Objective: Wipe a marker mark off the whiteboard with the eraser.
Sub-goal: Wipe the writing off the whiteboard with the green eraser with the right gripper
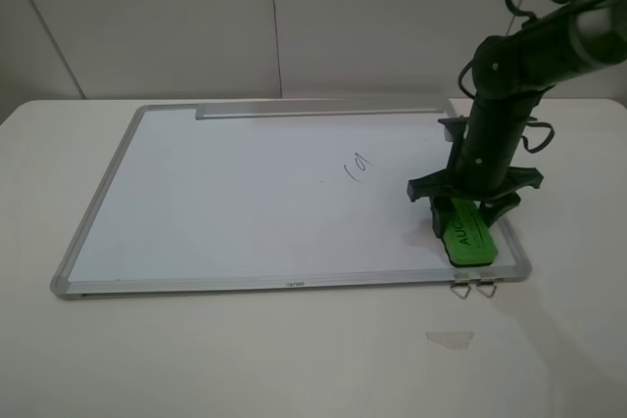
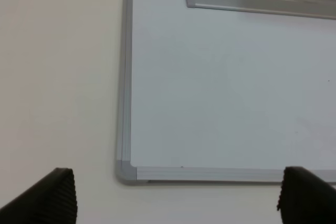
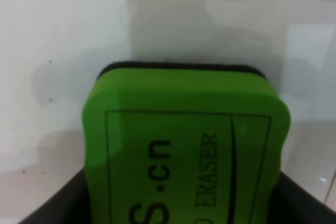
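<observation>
Right pincer point(image 1: 468, 217) is pinching the eraser point(image 1: 468, 234) by its long sides. In the wrist view, dark fingers sit against both green flanks. Can't tell if the felt is on the whiteboard point(image 1: 225, 203) or just off it.

Left pincer point(image 2: 177, 203) is spread and empty, hanging over the bench point(image 1: 294, 359). A frame corner of the board lies just ahead of it. It's out of the way.

The marker mark point(image 1: 358, 169) is well apart from the right pincer, off toward the left arm's side and a bit deeper into the board. The surface between looks bare apart from a faint dot near the mark.

Step in hand, as I read it: carry the eraser to the mark and scrub.

- Keep the felt flat. A tilted block wipes with one edge only and will streak.
- Use light downward load. The board isn't clamped, so pushing hard may slide it on the bench.
- Run the stroke across the whole scribble, both the short line and the loop, then overrun slightly.
- Go back and forth a couple of times. One pass could smear it.
- The metal clips point(image 1: 475, 289) sit just beyond the frame on the pincer's near side, so don't drag back that way.
</observation>
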`<action>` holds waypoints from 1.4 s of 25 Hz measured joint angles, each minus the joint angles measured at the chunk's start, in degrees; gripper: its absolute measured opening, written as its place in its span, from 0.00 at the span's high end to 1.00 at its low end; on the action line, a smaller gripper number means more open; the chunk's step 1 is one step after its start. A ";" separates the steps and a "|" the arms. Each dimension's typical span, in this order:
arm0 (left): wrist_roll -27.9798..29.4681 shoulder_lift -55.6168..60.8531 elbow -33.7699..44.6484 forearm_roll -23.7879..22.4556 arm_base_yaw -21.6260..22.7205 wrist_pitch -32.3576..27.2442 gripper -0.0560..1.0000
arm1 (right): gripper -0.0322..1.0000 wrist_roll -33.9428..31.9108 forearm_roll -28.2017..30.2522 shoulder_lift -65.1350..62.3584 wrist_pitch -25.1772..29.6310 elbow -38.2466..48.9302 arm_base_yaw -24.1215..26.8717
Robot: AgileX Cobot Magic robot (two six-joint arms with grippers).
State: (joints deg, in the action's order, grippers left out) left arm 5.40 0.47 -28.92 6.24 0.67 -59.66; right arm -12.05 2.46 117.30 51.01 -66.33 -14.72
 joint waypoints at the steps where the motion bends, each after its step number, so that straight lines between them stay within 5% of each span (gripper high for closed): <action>1: 0.00 0.00 0.00 0.00 0.00 0.00 0.21 | 0.40 0.00 0.00 0.00 0.00 0.00 0.00; 7: 0.00 0.00 0.00 0.00 0.00 0.00 0.21 | 0.40 0.00 0.00 0.04 1.36 -0.86 0.00; 18: 0.00 0.00 0.00 0.00 0.00 0.00 0.21 | 0.40 1.11 -0.81 -2.56 17.13 -17.16 -1.56; 26: 0.00 0.00 0.00 0.00 0.00 0.00 0.21 | 0.40 4.41 -1.86 -1.75 14.75 -28.46 -5.83; 35: 0.00 0.00 0.00 0.00 0.00 0.00 0.21 | 0.40 8.21 -3.74 12.34 18.18 -43.65 -8.81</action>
State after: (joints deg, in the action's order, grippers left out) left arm 5.40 0.47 -28.92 6.24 0.67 -59.66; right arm -3.84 -1.28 129.63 69.19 -109.99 -23.53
